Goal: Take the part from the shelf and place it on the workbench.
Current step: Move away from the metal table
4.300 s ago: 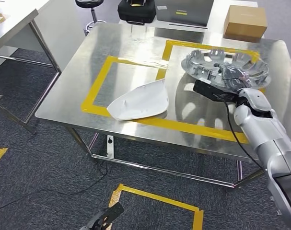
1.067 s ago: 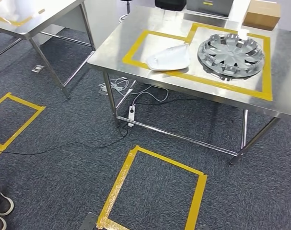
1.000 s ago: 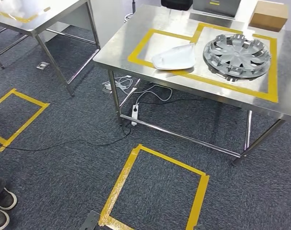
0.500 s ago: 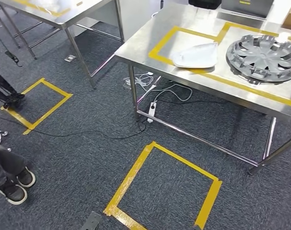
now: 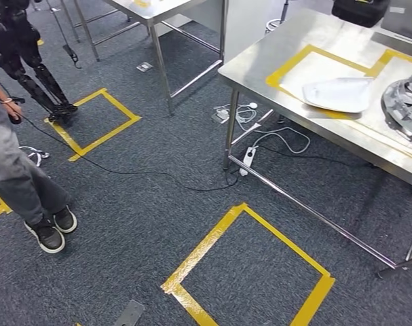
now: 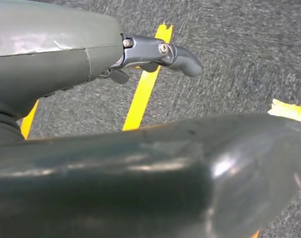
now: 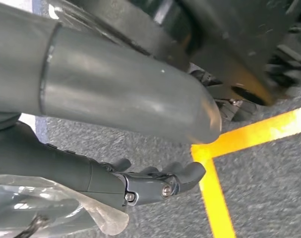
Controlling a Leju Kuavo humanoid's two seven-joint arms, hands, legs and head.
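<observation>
a white part (image 5: pixel 338 94) lies flat on the steel bench (image 5: pixel 254 64), long axis along the yellow tape, pointed end toward the bench's left; a grey wheel cover (image 5: pixel 406 109) sits just beside it. the left hand (image 6: pixel 156 52) and right hand (image 7: pixel 156 183) hang over carpet, fingers apart, holding nothing.

Left hand (image 6: pixel 103 54) and right hand (image 7: pixel 115 148) hang down — fingers extended, nothing held.

we see a brushed, shiny metal workbench (image 5: pixel 254 61) above rough grey carpet (image 5: pixel 142 204), with a smooth matt white plastic part (image 5: pixel 339 94) on it.
</observation>
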